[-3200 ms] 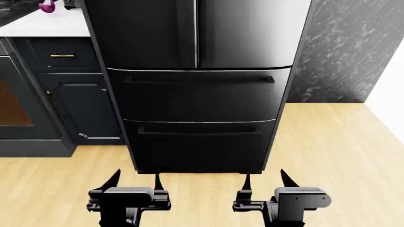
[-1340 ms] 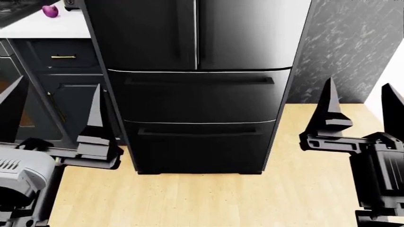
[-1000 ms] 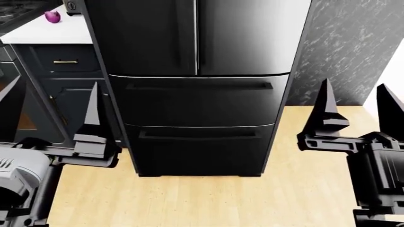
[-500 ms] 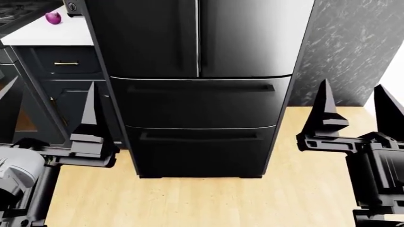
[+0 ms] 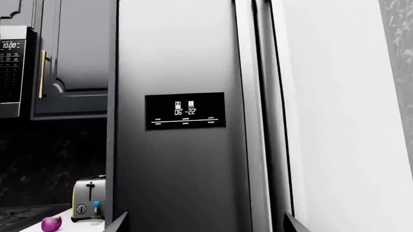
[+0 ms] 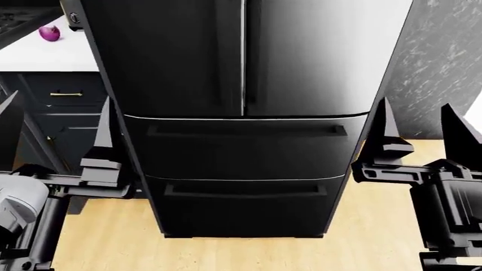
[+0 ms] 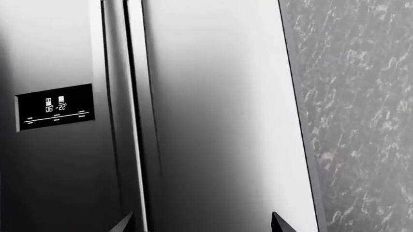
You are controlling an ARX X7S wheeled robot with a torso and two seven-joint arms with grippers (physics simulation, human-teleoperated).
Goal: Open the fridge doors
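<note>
The fridge doors stand closed: the left door (image 6: 166, 56) and right door (image 6: 316, 56) meet at a thin centre seam. In the left wrist view the left door (image 5: 174, 169) carries a lit display panel (image 5: 185, 111), with the slim vertical handles (image 5: 245, 116) beside it. The right wrist view shows the right door (image 7: 219, 121) and the handles (image 7: 134, 121). My left gripper (image 6: 56, 135) is open, held upright to the left of the fridge and apart from it. My right gripper (image 6: 420, 132) is open, upright at the fridge's right side, touching nothing.
Two wide drawer fronts (image 6: 245, 147) sit under the doors. A white counter (image 6: 45, 56) with a purple onion (image 6: 49, 33) and a toaster (image 5: 87, 205) lies left, over navy cabinets (image 6: 64, 96). A dark marble wall (image 6: 444, 73) is at the right. Wooden floor (image 6: 376, 243) lies in front.
The view has moved nearer to the fridge and tilted up slightly, so it looks larger. Both grippers, earlier low in front, now stand upright at either side, still open.
</note>
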